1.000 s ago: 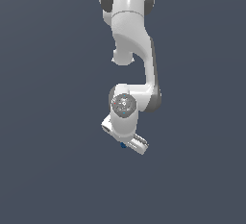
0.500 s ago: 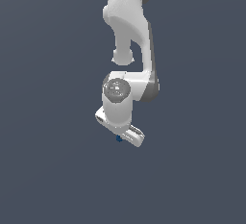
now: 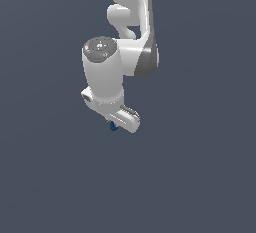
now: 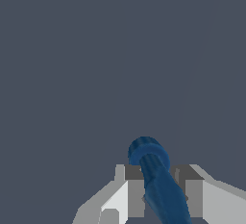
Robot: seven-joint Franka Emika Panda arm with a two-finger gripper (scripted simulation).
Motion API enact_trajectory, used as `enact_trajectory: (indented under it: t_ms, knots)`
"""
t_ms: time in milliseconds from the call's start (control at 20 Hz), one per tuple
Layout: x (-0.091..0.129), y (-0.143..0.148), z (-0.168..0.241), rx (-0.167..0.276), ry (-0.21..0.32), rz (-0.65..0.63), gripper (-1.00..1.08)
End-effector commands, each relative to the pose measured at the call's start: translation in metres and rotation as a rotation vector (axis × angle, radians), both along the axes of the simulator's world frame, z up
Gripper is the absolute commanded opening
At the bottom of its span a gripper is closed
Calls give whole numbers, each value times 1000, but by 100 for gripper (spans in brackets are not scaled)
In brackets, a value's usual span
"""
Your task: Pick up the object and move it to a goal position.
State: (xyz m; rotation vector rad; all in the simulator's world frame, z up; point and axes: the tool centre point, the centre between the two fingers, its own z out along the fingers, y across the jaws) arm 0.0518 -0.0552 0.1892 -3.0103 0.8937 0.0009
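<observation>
Pickup looks done: gripper (image 4: pixel 156 189) is clamped on the blue object (image 4: pixel 156 180) between its fingers, transport remaining.

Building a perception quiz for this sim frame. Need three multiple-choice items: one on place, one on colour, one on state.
1. Where is the object?
A. between the fingers
B. lying apart from the arm
C. on top of the arm's wrist joint

2. What colour is the object?
A. red
B. dark blue
C. yellow

3. What is the gripper doing?
A. gaping open with nothing in it
B. out of view
C. shut on the object

Answers: 1 A, the wrist view shows it running between the two fingers. 2 B, it is blue in both views. 3 C, the fingers sit against its sides.
</observation>
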Motion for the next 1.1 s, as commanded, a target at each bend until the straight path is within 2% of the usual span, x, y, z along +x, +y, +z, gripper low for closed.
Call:
enact_trajectory:
  t_ms: [0, 550, 800, 1050]
  knots:
    - [-9, -11, 27, 0, 0, 0, -100]
    - [-39, -55, 133, 0, 0, 0, -100]
    - [-45, -66, 161, -1, 0, 0, -100]
    - [-47, -71, 172, -1, 0, 0, -100]
